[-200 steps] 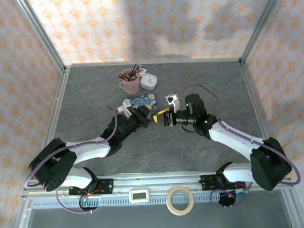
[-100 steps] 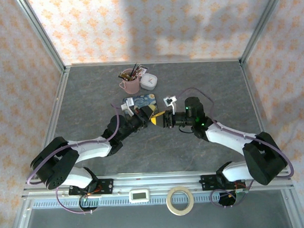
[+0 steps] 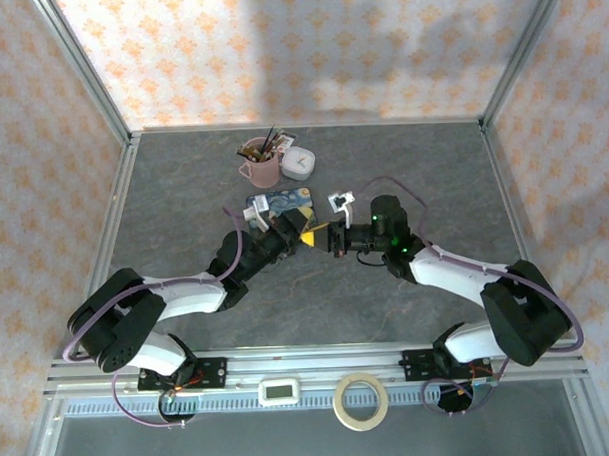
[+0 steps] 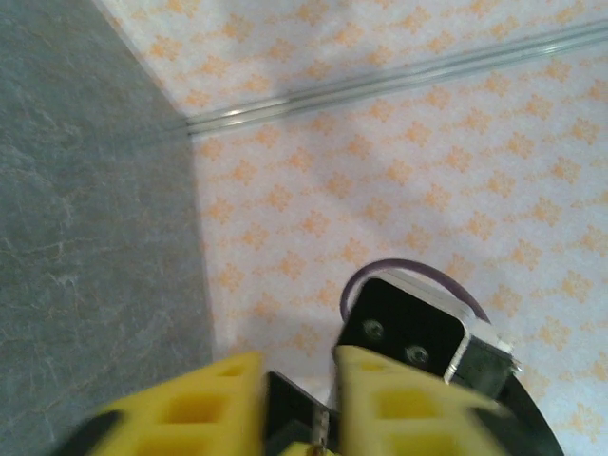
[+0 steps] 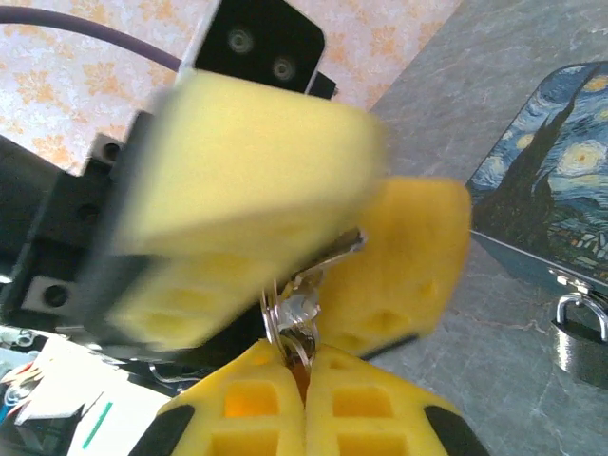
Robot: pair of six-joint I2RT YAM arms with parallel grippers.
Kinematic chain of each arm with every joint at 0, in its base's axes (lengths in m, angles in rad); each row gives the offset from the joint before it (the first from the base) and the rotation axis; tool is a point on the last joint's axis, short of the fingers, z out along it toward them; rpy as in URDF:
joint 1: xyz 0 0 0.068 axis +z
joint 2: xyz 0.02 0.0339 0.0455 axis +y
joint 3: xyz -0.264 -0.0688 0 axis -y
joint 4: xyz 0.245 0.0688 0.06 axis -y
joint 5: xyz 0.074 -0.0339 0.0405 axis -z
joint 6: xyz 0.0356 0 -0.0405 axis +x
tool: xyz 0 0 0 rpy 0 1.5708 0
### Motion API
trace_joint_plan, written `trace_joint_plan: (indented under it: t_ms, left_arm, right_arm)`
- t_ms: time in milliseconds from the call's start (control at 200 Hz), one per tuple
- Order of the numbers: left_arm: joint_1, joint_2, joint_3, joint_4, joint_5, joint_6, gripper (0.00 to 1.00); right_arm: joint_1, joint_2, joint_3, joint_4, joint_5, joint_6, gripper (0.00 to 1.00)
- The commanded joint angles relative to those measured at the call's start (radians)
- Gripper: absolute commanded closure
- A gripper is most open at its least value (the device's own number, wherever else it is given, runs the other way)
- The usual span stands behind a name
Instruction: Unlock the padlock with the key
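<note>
**Keys pinched in the right gripper, the left gripper loose around them.**

At the bottom centre of the right wrist view, the right gripper (image 5: pixel 304 366) has its jaws pressed together on the small silver keys (image 5: pixel 290 318), gripping the low end of the bunch. The left gripper (image 4: pixel 297 385) has its jaws apart with a clear gap, and its fingers stand on either side of the keys' upper tip without squeezing it. The padlock (image 5: pixel 581 344) hangs at the lower right edge of that view, by its shackle from the clasp on the front of the blue tin (image 5: pixel 560 180). The pinch is narrow and the bunch is splayed, so a brush from a left finger could twist or drag the keys out. The hanging padlock would probably swing if a key pushed on it.
</note>
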Motion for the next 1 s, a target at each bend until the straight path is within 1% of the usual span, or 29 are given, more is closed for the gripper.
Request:
trace_joint_plan:
  t_ms: [0, 25, 50, 80, 205, 310, 430, 515, 616, 686, 796, 881, 996]
  left_arm:
    - [0.012, -0.043, 0.0, 0.045, 0.033, 0.007, 0.35]
    - [0.022, -0.053, -0.002, 0.033, 0.031, 0.011, 0.28]
    - [0.031, -0.066, -0.004, 0.019, 0.029, 0.015, 0.24]
    - [0.04, -0.08, -0.006, 0.003, 0.024, 0.023, 0.22]
    - [0.062, -0.132, -0.002, -0.088, 0.007, 0.066, 0.2]
    - [0.072, -0.14, 0.013, -0.165, 0.02, 0.099, 0.2]
    - [0.081, -0.123, 0.033, -0.215, 0.071, 0.154, 0.28]
    - [0.082, -0.11, 0.055, -0.272, 0.102, 0.2, 0.31]
    - [0.082, -0.1, 0.066, -0.288, 0.135, 0.234, 0.31]
    - [0.082, -0.098, 0.087, -0.329, 0.152, 0.273, 0.33]
    - [0.082, -0.095, 0.129, -0.426, 0.175, 0.367, 0.39]
    - [0.082, -0.095, 0.164, -0.514, 0.183, 0.439, 0.45]
    - [0.082, -0.101, 0.179, -0.543, 0.207, 0.485, 0.54]
  right_arm:
    - [0.001, -0.009, -0.005, -0.027, 0.037, -0.061, 1.0]
    - [0.001, -0.014, -0.003, -0.047, 0.04, -0.076, 1.0]
    - [0.001, -0.02, -0.002, -0.062, 0.041, -0.092, 1.0]
    - [0.001, -0.027, 0.0, -0.086, 0.044, -0.111, 1.0]
    - [0.002, -0.057, 0.008, -0.166, 0.06, -0.182, 1.0]
    - [0.001, -0.065, 0.035, -0.258, 0.084, -0.257, 1.0]
    - [0.001, -0.067, 0.065, -0.339, 0.104, -0.344, 1.0]
    - [0.001, -0.06, 0.089, -0.378, 0.109, -0.383, 1.0]
    - [0.001, -0.043, 0.112, -0.406, 0.1, -0.395, 1.0]
    - [0.001, -0.033, 0.118, -0.409, 0.09, -0.396, 1.0]
    - [0.001, -0.026, 0.124, -0.42, 0.08, -0.399, 1.0]
    - [0.001, -0.023, 0.136, -0.444, 0.077, -0.414, 1.0]
    - [0.001, -0.02, 0.154, -0.48, 0.074, -0.433, 1.0]
